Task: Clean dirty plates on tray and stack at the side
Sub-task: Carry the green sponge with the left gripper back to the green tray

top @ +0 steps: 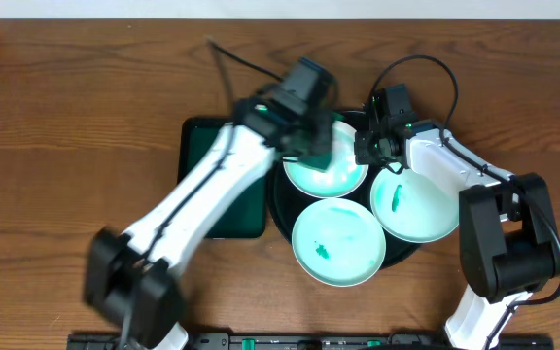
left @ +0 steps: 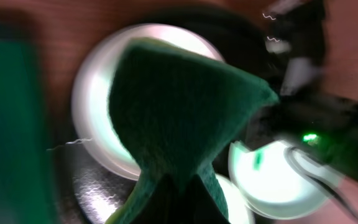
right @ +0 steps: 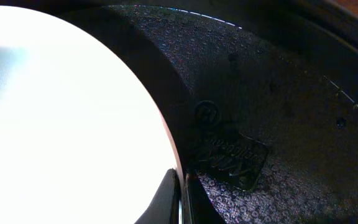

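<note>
Three plates (top: 338,241) on tray (right: 260,93); we see left gripper (top: 311,136) clamping sponge (left: 179,106) over tray's far plate (top: 327,177), right gripper (right: 180,199) closed at plate rim.

Overhead evenly lit, left arm (top: 202,185) motion-blurred; left wrist view dim, smeared; right wrist plate (right: 61,124) overexposed, tray (right: 278,112) dark.

The round black tray (top: 278,209) carried three whitish, green-tinted dishes lying flat and close together: rear plate (top: 333,179), front plate (top: 338,243) smeared green, right plate (top: 421,209) streaked green.
</note>
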